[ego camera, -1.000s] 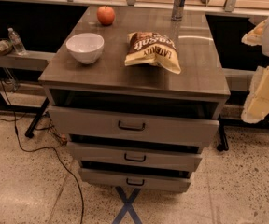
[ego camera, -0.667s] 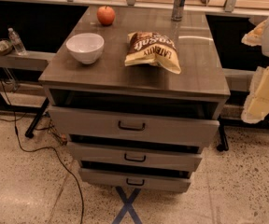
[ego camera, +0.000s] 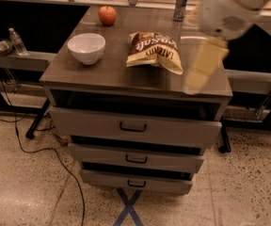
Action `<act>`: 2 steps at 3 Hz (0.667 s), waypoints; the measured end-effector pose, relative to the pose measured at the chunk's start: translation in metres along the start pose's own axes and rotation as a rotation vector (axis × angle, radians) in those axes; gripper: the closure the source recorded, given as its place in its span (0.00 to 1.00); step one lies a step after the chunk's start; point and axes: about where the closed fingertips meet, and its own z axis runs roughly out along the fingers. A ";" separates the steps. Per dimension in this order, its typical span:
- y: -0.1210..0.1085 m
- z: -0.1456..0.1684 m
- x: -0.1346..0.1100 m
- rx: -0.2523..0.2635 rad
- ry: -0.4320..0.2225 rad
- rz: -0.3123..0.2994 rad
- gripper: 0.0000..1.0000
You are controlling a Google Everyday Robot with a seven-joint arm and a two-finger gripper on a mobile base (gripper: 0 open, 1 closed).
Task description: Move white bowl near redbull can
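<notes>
The white bowl [ego camera: 86, 47] stands upright on the left part of the grey cabinet top [ego camera: 102, 74]. The redbull can [ego camera: 180, 4], slim and silver-grey, stands at the far right back edge of the top. My gripper [ego camera: 202, 66] hangs blurred over the right side of the top, below the white arm [ego camera: 232, 6], in front of the can and well to the right of the bowl. It holds nothing that I can see.
A red apple [ego camera: 107, 15] sits at the back left of the top. A brown chips bag [ego camera: 154, 51] lies in the middle, between bowl and can. A clear water bottle [ego camera: 18, 41] stands on a low shelf at left. The three drawers [ego camera: 133, 126] stand slightly open.
The arm has swung in from the right edge of the view to over the right side of the cabinet top. The bowl, can, apple and bag have not moved.
</notes>
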 end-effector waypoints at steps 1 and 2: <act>-0.026 0.034 -0.101 -0.009 -0.114 -0.096 0.00; -0.026 0.034 -0.101 -0.008 -0.113 -0.095 0.00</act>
